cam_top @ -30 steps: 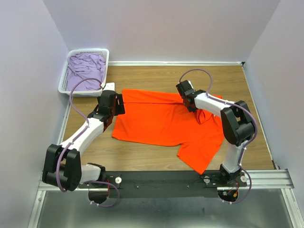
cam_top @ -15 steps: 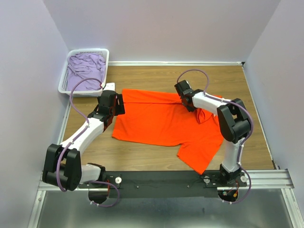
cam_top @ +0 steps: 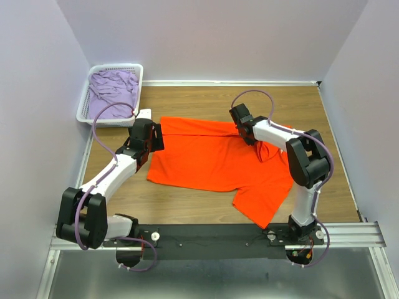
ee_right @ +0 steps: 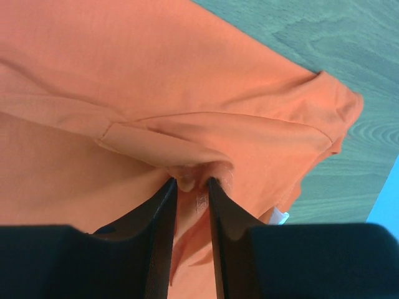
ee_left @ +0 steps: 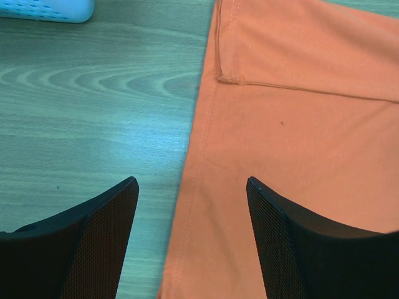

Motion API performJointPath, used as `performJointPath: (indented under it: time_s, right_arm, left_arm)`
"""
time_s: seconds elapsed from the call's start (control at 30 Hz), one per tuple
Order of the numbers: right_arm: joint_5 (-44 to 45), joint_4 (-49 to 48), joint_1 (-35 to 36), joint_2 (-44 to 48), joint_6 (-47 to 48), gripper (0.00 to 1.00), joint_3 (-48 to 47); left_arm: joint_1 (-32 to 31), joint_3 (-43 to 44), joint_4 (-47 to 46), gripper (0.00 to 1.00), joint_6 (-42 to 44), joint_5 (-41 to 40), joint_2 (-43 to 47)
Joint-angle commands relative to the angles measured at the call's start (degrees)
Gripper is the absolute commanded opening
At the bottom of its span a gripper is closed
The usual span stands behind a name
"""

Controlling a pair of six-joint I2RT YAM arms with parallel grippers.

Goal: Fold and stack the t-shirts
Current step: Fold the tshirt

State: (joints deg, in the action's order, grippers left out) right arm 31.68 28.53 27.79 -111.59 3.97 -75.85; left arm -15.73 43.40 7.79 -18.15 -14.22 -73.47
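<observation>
The orange t-shirt (cam_top: 206, 156) lies spread on the wooden table, part folded along its far edge, one sleeve toward the near right. My right gripper (cam_top: 240, 126) is at its far edge near the neck. In the right wrist view its jaws (ee_right: 191, 180) stand narrow and are closing around a bunched fold of the orange t-shirt (ee_right: 156, 62). My left gripper (cam_top: 157, 136) hovers open over the shirt's left edge. In its wrist view the hem of the orange t-shirt (ee_left: 299, 124) runs between the wide fingers of the left gripper (ee_left: 191, 182). The lilac t-shirt (cam_top: 112, 90) lies crumpled in the basket.
A white lattice basket (cam_top: 116, 66) stands at the far left corner of the table; its corner (ee_left: 43, 9) shows in the left wrist view. Bare wood (cam_top: 187, 99) runs behind the shirt. White walls close in on three sides.
The right gripper has shifted slightly left along the shirt's far edge and its jaws have narrowed onto the cloth. The left arm has not moved.
</observation>
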Motion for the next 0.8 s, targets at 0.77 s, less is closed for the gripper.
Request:
performJointPath:
  time_s: [0.77]
  right_arm:
    - [-2.5,-1.5,0.6,-1.0,1.7,0.11,-0.1]
  left_arm:
    - [0.1,1.4,-0.8,0.78,0.8,1.6,-0.4]
